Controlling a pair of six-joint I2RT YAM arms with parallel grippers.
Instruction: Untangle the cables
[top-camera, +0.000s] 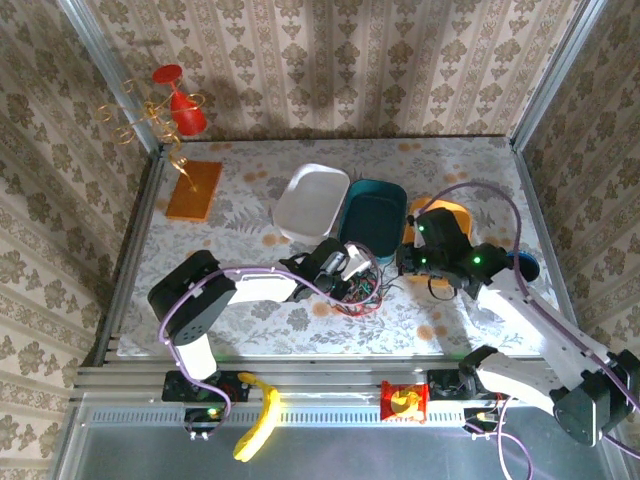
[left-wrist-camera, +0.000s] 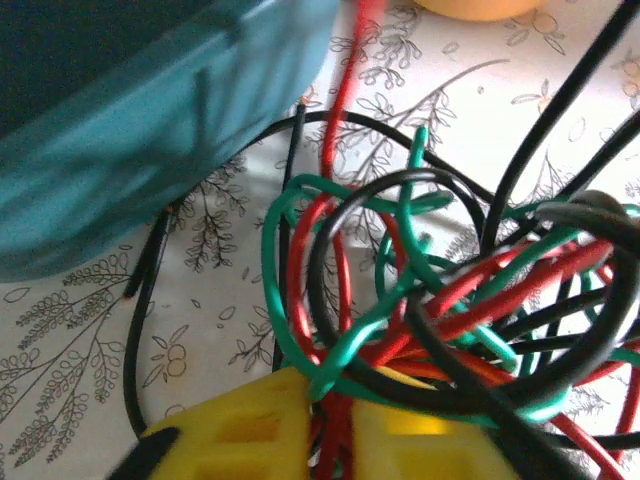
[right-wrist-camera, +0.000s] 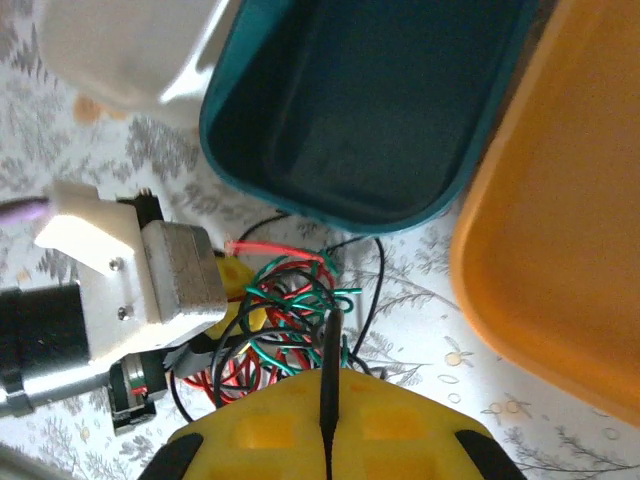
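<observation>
The cables (top-camera: 362, 292) lie in one red, green and black tangle on the flowered tablecloth, just in front of a teal bin (top-camera: 375, 215). My left gripper (left-wrist-camera: 335, 405) is at the tangle's near edge, its yellow jaws shut on red strands of the cables (left-wrist-camera: 420, 300); a green loop curls over the jaw tips. From the other side my right gripper (right-wrist-camera: 328, 385) is shut on a black strand that runs up from between its jaws into the cables (right-wrist-camera: 290, 320). In the top view the left gripper (top-camera: 350, 274) and right gripper (top-camera: 400, 268) flank the tangle.
A white bin (top-camera: 310, 200) sits left of the teal bin and an orange bin (top-camera: 445, 215) to its right, all close behind the tangle. An orange board (top-camera: 195, 190) lies at the back left. The teal bin's wall (left-wrist-camera: 150, 130) stands just beyond my left jaws.
</observation>
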